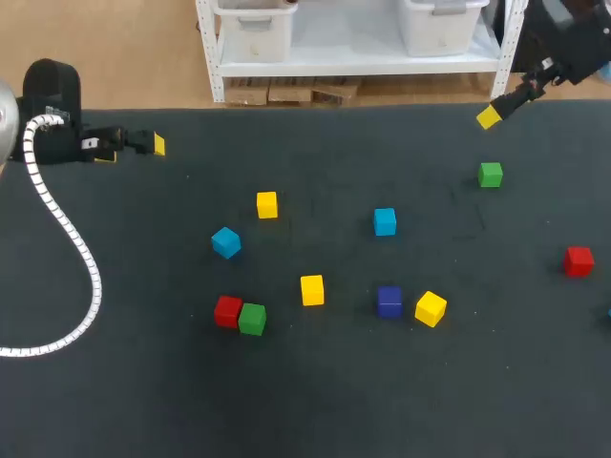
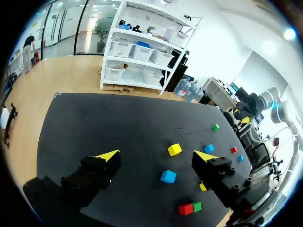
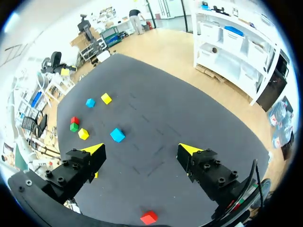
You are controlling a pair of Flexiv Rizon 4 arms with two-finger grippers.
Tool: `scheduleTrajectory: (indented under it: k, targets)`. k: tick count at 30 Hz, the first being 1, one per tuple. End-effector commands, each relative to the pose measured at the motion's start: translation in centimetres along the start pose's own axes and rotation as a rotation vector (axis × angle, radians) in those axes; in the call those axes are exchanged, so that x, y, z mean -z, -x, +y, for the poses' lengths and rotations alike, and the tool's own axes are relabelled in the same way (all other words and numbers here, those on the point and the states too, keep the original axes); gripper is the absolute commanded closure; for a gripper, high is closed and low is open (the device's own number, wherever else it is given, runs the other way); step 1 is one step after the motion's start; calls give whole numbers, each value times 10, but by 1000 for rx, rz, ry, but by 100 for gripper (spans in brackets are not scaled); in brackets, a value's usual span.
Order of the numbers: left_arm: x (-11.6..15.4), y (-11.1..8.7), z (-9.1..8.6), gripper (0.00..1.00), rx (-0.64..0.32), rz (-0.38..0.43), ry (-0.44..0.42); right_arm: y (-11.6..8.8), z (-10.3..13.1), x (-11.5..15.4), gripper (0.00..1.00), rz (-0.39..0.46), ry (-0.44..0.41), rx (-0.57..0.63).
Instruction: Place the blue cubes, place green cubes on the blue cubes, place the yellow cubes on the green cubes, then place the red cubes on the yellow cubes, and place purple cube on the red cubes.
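Loose cubes lie on the dark table. Two light blue cubes [image 1: 226, 241] [image 1: 385, 221] sit mid-table with a yellow cube [image 1: 266, 204] behind them. A red cube [image 1: 227, 311] touches a green cube [image 1: 252, 319]; beside them lie a yellow cube [image 1: 312, 289], a purple cube [image 1: 389, 301] and a tilted yellow cube [image 1: 431, 308]. Another green cube [image 1: 491, 175] and red cube [image 1: 578, 260] lie at the right. My left gripper [image 1: 134, 150] [image 2: 156, 156] hangs open and empty at the far left. My right gripper [image 1: 496, 110] [image 3: 141, 149] is open and empty at the far right corner.
My left arm's white ribbed cable [image 1: 72, 243] loops over the table's left part. A sliver of another blue thing [image 1: 607, 312] shows at the right edge. The table's back edge [image 1: 334, 107] runs behind both grippers.
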State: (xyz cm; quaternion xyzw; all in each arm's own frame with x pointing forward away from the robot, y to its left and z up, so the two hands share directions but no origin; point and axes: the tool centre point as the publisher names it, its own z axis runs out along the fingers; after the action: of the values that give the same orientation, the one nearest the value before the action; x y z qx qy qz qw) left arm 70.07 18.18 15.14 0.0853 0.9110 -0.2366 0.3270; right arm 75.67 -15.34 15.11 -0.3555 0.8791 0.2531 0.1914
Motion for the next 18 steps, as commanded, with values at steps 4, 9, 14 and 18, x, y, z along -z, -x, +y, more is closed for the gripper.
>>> scheduleTrajectory:
  k: [4,9,14,18]
  targets:
    - [0,-1,2,0,-2,-6,-12,-5,1,4,0,-131,-7,-26]
    - [0,-1,2,0,-2,-6,-12,-4,1,0,0,-151,-9,-77]
    - [0,-1,2,0,-2,-6,-12,-4,1,0,0,-151,-9,-77]
    - [0,-1,2,0,-2,-6,-12,-4,1,0,0,-151,-9,-77]
